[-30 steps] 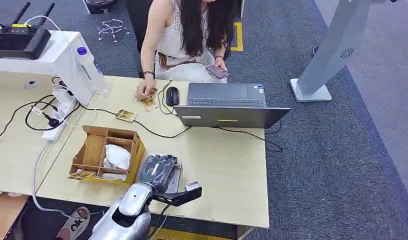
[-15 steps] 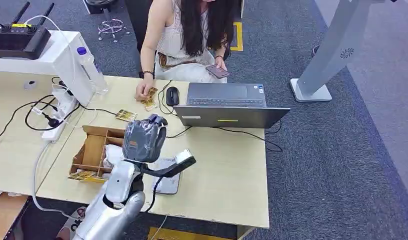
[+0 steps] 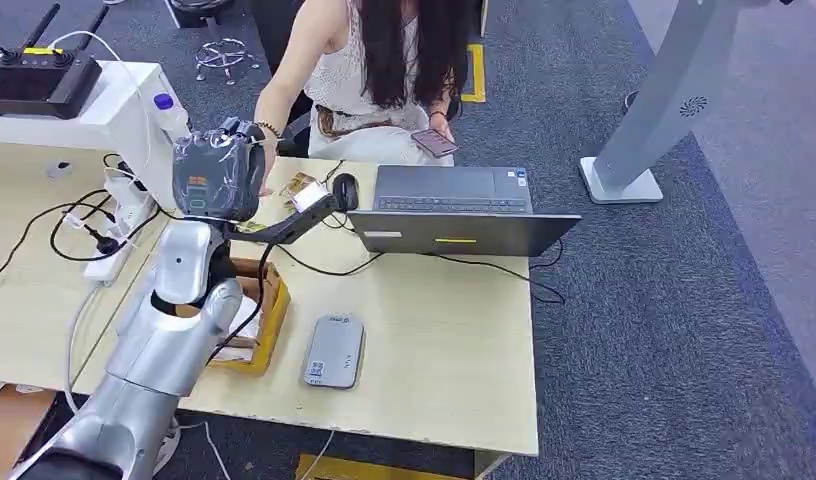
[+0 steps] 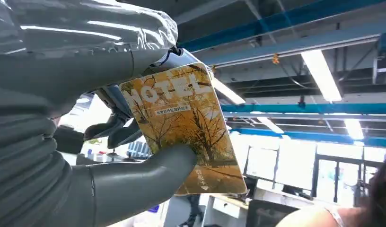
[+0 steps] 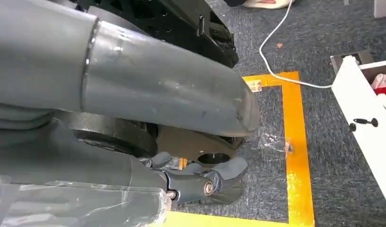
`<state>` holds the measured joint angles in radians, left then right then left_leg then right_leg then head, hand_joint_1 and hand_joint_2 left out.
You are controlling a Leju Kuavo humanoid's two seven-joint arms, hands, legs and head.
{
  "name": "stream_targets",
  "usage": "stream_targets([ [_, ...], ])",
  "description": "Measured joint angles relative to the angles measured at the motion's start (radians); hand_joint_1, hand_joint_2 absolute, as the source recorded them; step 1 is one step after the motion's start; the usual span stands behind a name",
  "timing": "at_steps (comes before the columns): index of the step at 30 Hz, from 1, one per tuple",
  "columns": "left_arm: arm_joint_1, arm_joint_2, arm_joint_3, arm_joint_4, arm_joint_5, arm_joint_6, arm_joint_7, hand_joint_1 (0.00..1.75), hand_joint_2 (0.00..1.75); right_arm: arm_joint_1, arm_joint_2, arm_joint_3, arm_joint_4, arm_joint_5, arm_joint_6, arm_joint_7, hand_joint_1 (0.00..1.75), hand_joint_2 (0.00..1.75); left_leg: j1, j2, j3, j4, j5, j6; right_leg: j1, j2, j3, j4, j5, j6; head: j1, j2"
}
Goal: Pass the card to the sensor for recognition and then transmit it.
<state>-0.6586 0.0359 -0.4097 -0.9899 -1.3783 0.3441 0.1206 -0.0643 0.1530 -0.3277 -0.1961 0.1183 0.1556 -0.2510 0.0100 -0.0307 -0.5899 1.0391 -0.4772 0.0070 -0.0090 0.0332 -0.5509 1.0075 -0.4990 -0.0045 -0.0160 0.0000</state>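
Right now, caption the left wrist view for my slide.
Left hand pinches a yellow hotel card, raised toward the ceiling lights.

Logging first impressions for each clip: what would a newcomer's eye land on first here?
Probably the left robot hand, raised high above the desk's far side and pinching a golden card printed HOTEL between thumb and fingers. Next, the person seated just beyond, looking at a phone behind the laptop. The grey sensor lies flat near the desk's front edge.
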Motion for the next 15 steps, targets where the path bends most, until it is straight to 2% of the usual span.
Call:
stream_targets([
  [4, -0.019, 0.003, 0.003, 0.021, -0.011, -0.014, 0.022, 1.75, 1.75, -0.001, 0.000, 0.000, 0.000, 0.004, 0.000, 0.003, 0.00, 0.00, 0.000, 0.000, 0.000, 0.000, 0.000, 0.000, 0.000, 0.000, 0.000, 0.000, 0.000, 0.000, 0.000, 0.000],
  [7, -0.085, 0.010, 0.007, 0.084, -0.016, -0.049, 0.049, 1.75, 1.75, -0.002, 0.000, 0.000, 0.000, 0.009, 0.001, 0.010, 0.00, 0.00, 0.000, 0.000, 0.000, 0.000, 0.000, 0.000, 0.000, 0.000, -0.001, 0.000, 0.001, 0.001, 0.000, 0.000],
  [11, -0.184, 0.015, 0.009, 0.189, -0.014, -0.052, 0.045, 1.75, 1.75, -0.004, 0.000, 0.000, 0.000, 0.011, 0.002, 0.018, 0.00, 0.00, 0.000, 0.000, 0.000, 0.000, 0.002, -0.001, 0.000, 0.000, -0.001, 0.000, 0.001, 0.000, 0.000, 0.000],
  [15, -0.223, 0.014, 0.009, 0.241, 0.000, -0.042, 0.035, 1.75, 1.75, -0.005, 0.000, 0.000, 0.000, 0.012, 0.002, 0.019, 0.00, 0.00, 0.000, 0.000, 0.000, 0.000, 0.002, -0.001, 0.000, 0.000, -0.001, 0.000, 0.002, 0.000, 0.000, 0.000],
])
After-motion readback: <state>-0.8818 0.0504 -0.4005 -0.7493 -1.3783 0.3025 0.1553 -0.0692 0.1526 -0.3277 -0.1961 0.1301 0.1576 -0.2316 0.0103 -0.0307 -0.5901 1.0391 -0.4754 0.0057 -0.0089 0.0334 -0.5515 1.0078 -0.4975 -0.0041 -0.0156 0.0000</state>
